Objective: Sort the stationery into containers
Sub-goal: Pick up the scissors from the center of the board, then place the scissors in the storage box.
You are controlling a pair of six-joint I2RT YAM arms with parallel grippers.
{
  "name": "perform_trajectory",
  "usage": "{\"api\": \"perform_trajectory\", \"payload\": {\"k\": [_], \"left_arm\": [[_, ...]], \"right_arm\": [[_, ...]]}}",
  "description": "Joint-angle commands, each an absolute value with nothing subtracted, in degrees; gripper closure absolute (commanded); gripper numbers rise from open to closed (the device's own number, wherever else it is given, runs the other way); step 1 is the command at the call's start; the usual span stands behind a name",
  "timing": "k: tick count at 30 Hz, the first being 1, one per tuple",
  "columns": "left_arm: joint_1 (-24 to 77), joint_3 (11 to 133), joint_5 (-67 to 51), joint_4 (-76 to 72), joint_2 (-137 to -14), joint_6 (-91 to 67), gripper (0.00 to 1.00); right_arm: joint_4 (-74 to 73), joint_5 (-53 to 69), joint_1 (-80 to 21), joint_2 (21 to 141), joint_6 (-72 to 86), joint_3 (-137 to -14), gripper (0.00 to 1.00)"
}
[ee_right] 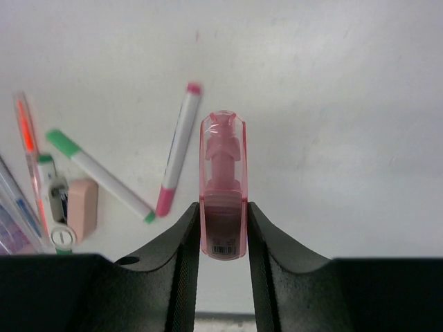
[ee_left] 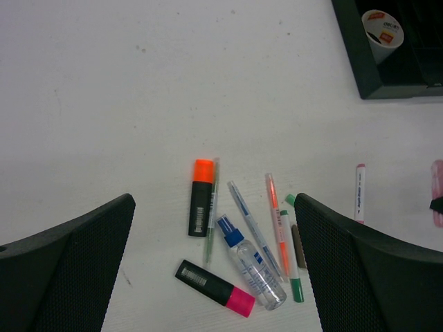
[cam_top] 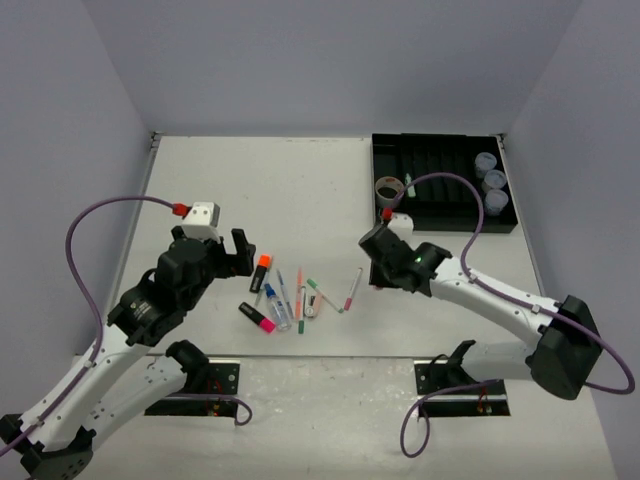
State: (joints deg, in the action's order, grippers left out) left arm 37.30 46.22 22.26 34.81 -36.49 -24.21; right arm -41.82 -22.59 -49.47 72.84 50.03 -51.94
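Observation:
My right gripper (ee_right: 223, 216) is shut on a pink see-through capped marker (ee_right: 223, 173) and holds it over the table, just right of a white pen with pink ends (ee_right: 178, 149). In the top view the right gripper (cam_top: 374, 274) is right of the pile of stationery. My left gripper (ee_left: 213, 207) is open and empty above that pile: an orange highlighter (ee_left: 201, 197), a pink highlighter (ee_left: 214, 288), a clear spray bottle (ee_left: 250, 266) and several thin pens. The black compartment tray (cam_top: 445, 215) stands at the far right and holds the tape roll (cam_top: 388, 188) and three tubs (cam_top: 494, 181).
A green-capped marker (ee_right: 100, 176), a pinkish eraser (ee_right: 83, 207) and an orange pen (ee_right: 26, 138) lie left of the held marker. Grey walls close in the table on three sides. The tray's near corner (ee_left: 360, 62) shows in the left wrist view.

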Motion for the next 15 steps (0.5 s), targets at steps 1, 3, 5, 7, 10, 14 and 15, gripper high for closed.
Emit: {"api": "perform_trajectory", "payload": {"k": [1,3,5,7,10,14,15], "left_arm": [[37.5,46.1,22.2,32.9,-37.4,-22.4,0.0],[37.6,46.1,22.6,33.0,-37.5,-22.5,0.0],[37.6,46.2,23.1,33.1,-37.5,-22.6,0.0],[37.5,46.1,23.2,33.1,-37.4,-22.6,0.0],[37.6,46.1,23.4,33.1,-37.3,-22.6,0.0],[37.6,46.1,23.5,33.2,-37.1,-22.7,0.0],[37.6,46.0,23.4,33.1,-37.2,-22.7,0.0]], "right_arm": [[-32.9,-16.9,-34.2,73.0,26.0,-60.6,0.98],[-31.0,-14.8,-29.3,77.2,20.6,-65.2,1.0],[-30.8,-15.0,-25.3,83.6,15.7,-71.2,1.0],[-32.0,-17.3,-22.4,91.7,12.7,-78.5,1.0],[-34.2,-18.4,-18.0,104.1,8.9,-90.8,1.0],[-38.0,-16.3,-13.4,116.1,6.2,-106.7,1.0],[-38.9,-15.8,-12.4,118.3,6.2,-108.7,1.0]]}}
